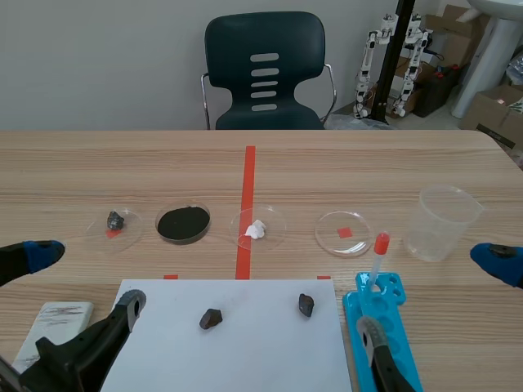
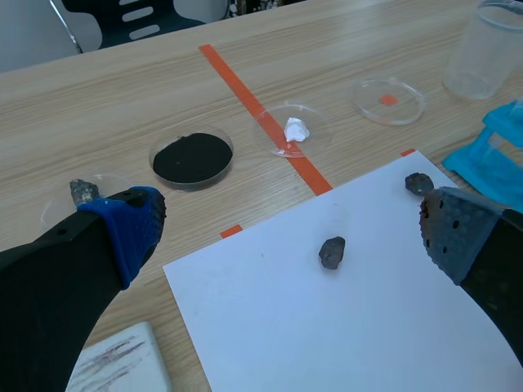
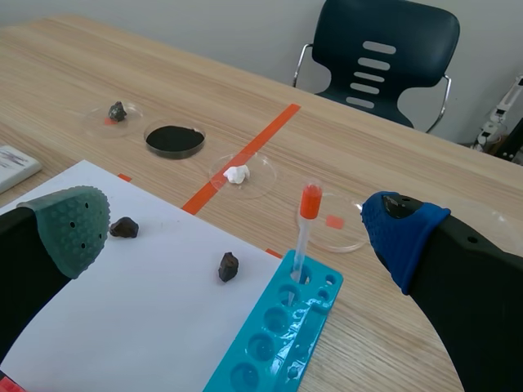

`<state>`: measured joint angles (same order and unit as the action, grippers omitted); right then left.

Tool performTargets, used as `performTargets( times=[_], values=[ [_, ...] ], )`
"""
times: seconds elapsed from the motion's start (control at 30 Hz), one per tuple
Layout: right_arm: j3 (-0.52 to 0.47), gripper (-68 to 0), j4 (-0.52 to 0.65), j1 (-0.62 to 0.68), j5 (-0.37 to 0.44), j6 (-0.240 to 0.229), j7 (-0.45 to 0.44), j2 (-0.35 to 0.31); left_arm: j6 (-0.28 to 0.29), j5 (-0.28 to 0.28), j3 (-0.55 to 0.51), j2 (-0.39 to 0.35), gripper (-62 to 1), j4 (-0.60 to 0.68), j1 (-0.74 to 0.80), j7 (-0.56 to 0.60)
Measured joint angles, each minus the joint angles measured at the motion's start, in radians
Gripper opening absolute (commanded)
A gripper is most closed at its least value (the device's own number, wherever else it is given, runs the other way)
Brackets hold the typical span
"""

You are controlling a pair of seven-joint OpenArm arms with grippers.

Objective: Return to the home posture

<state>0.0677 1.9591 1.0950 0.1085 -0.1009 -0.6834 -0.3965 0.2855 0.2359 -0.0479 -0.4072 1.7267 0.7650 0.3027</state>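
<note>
Low down, the left gripper (image 1: 86,279) and right gripper (image 1: 435,298) are partly cut off, fingers wide. A dark plastic chair (image 1: 263,49) faces the pale wooden table (image 1: 82,163).

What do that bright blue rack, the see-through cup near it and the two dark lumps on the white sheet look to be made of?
The rack is probably moulded plastic, judging by its even, glossy turquoise. The cup is clear plastic or glass, since the table shows through it, but I cannot tell which. The lumps are likely stone or ore: dark, rough and irregular.
</note>
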Motion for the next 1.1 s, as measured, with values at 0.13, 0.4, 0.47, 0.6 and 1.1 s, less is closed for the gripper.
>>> performTargets(
  times=[0.13,0.4,0.47,0.6,1.1],
  values=[
    [0.000,-2.0,0.000,0.000,0.000,0.000,0.000,0.000,0.000,-0.079,-0.012,0.000,1.4,0.019,0.068,0.042],
    [0.000,-2.0,0.000,0.000,0.000,0.000,0.000,0.000,0.000,-0.124,-0.012,0.000,1.4,0.030,0.143,0.165],
    [0.000,-2.0,0.000,0.000,0.000,0.000,0.000,0.000,0.000,-0.124,-0.012,0.000,1.4,0.041,0.158,0.183],
    [0.000,-2.0,0.000,0.000,0.000,0.000,0.000,0.000,0.000,-0.136,-0.012,0.000,1.4,0.060,0.173,0.214],
    [0.000,-2.0,0.000,0.000,0.000,0.000,0.000,0.000,0.000,-0.158,-0.058,0.000,1.4,0.063,0.174,0.256]
  ],
)
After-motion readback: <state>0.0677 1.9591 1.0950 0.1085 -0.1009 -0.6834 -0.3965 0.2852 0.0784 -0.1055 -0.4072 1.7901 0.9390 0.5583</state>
